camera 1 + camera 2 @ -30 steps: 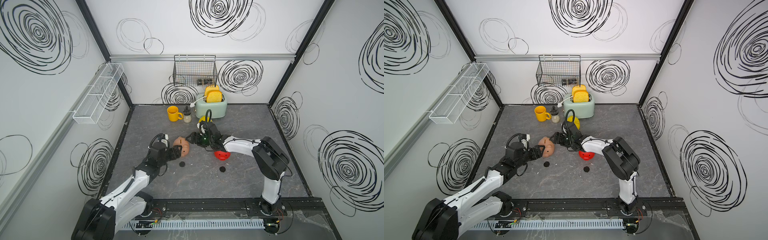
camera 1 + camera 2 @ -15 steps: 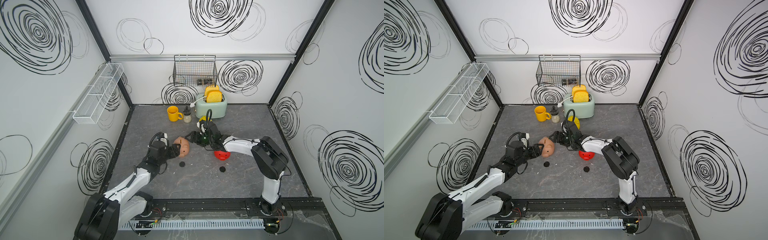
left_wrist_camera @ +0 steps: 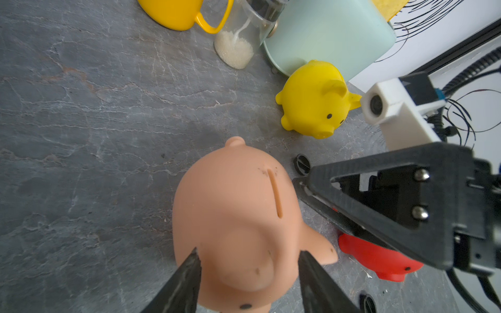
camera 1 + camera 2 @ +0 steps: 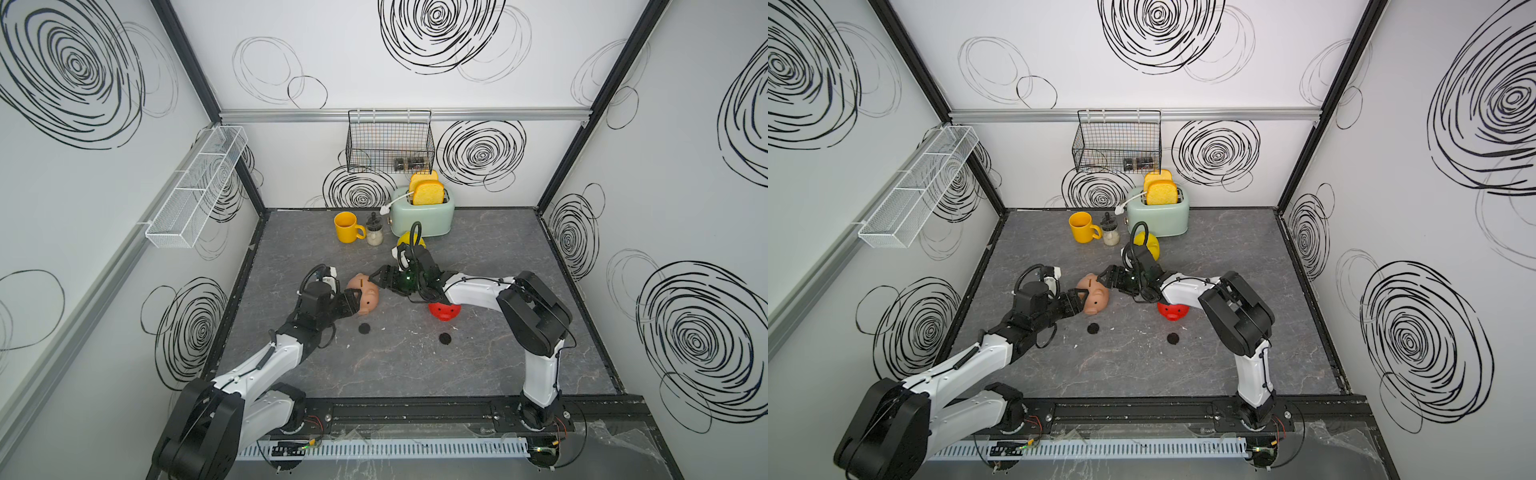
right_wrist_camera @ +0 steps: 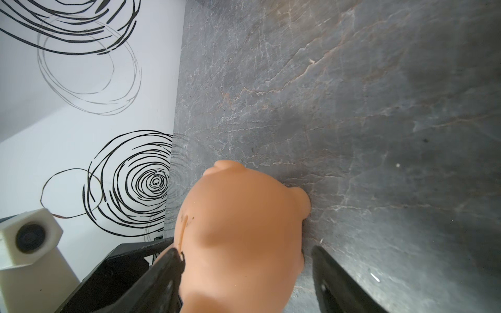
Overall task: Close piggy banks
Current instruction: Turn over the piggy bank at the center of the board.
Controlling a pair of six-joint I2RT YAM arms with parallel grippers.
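Pink piggy bank (image 4: 365, 293) sits mid-table. The left gripper (image 3: 248, 253) brackets its head, whether clamped I cannot tell. The right gripper (image 5: 245, 250) straddles its rump, unclamped, likely steadying it for plugging.

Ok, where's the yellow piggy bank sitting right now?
In both top views the yellow piggy bank sits toward the back of the table, directly in front of the mint toaster and just to the right of the small glass jar.

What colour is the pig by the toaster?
Yellow piggy bank; shows best in the left wrist view.
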